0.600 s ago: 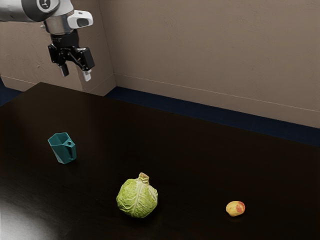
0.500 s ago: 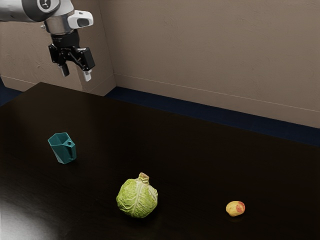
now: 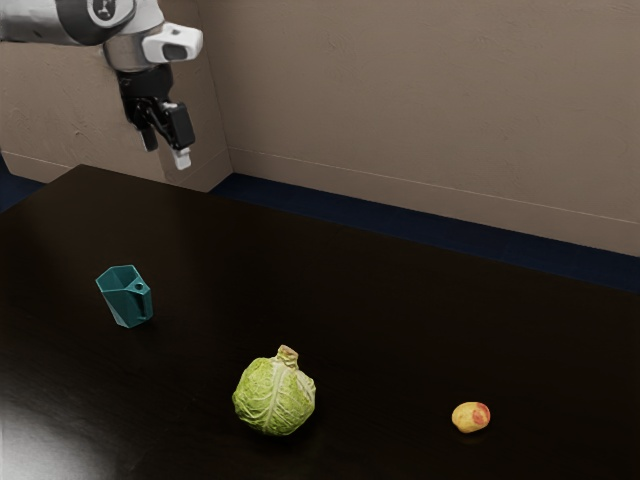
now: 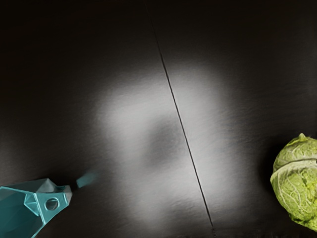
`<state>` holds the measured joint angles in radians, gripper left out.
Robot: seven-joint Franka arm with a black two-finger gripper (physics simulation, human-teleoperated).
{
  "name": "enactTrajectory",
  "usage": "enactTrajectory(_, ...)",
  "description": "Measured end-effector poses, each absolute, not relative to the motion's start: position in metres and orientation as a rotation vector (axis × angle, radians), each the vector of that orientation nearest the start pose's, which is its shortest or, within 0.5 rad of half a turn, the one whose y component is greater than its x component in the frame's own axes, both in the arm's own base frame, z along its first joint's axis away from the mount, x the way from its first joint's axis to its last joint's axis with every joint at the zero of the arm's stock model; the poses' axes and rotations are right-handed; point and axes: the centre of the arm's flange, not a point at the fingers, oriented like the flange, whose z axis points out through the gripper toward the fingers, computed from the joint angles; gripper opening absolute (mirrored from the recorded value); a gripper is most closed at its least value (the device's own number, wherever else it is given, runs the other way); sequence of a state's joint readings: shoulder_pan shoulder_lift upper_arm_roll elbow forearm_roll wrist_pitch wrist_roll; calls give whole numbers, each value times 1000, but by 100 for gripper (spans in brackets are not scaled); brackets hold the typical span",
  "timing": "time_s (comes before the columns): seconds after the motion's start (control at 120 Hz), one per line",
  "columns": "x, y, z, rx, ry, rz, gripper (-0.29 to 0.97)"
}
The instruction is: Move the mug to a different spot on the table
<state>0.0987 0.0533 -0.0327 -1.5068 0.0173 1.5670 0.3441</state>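
A teal angular mug (image 3: 125, 295) stands upright on the dark table (image 3: 400, 290) toward the exterior view's left, its small handle facing right. My gripper (image 3: 166, 149) hangs high above the table's back left part, well above and behind the mug, open and holding nothing. In the wrist view the mug (image 4: 27, 210) lies off to one side below my hand, with bare table directly under it.
A green cabbage (image 3: 274, 392) sits near the table's front, right of the mug, and appears in the wrist view as the cabbage (image 4: 297, 176). A small yellow-red fruit (image 3: 470, 416) lies farther right. A beige wall (image 3: 420, 100) runs behind the table.
My hand has shifted slightly toward the exterior view's right and turned about its axis, so the fingers now look closer together. The mug, cabbage and fruit have not moved.
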Motion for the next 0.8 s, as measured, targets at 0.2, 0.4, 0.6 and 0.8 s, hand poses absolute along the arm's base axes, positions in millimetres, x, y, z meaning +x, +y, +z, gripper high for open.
enactTrajectory(0.2,588,50,582,-2978,832,131,68)
enactTrajectory(0.4,608,85,524,-2868,1106,281,68)
enactTrajectory(0.6,591,96,444,-2809,1357,464,68)
enactTrajectory(0.8,581,117,403,-2756,1506,480,68)
